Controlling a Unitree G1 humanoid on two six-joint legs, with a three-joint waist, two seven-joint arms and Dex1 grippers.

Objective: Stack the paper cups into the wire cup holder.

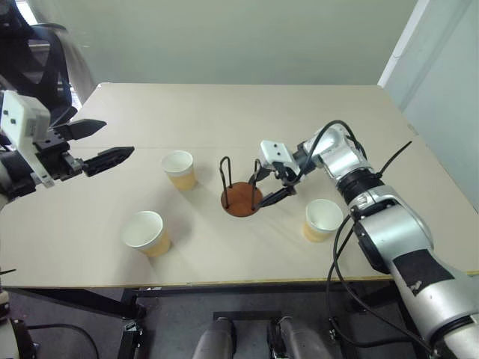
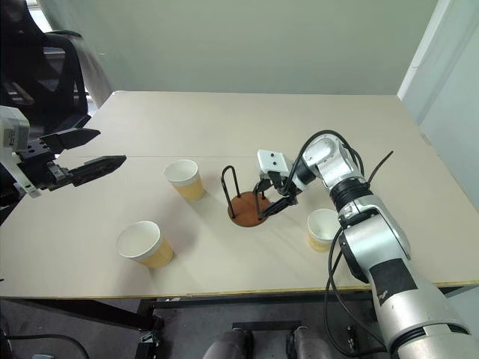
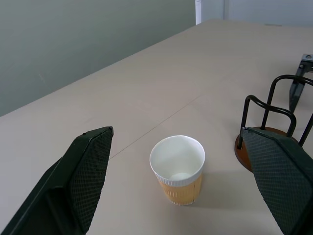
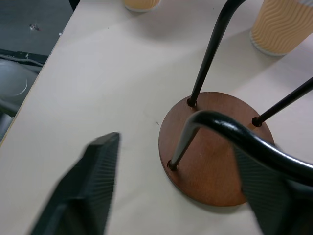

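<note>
While we hover over the surface (image 1: 247, 120), nothing is stacked yet and every piece stands apart.

Holder: the wire cup holder (image 1: 241, 197) stands empty near the middle of the surface, its reddish-brown disc flat, its two black wire loops upright.

Cups: three paper cups sit upright and separate. The far cup (image 1: 179, 169) is just left of the holder, the near-left cup (image 1: 146, 232) is closer to the front edge, and the right cup (image 1: 322, 219) is beside our right forearm.

Right gripper (image 1: 269, 188): our jaws stand released, straddling one wire loop at the holder's right side and grasping nothing. We cannot tell whether a finger touches the wire.

Left gripper (image 1: 101, 146): our jaws are spread wide and empty, held above the left side of the surface and aimed toward the far cup.

Step in hand, as we judge it: fetching a first cup. We should draw the right jaws clear of the loop without nudging the light holder, then close gently on a cup below its rim so the paper does not crush, and lower it straight between the loops.
</note>
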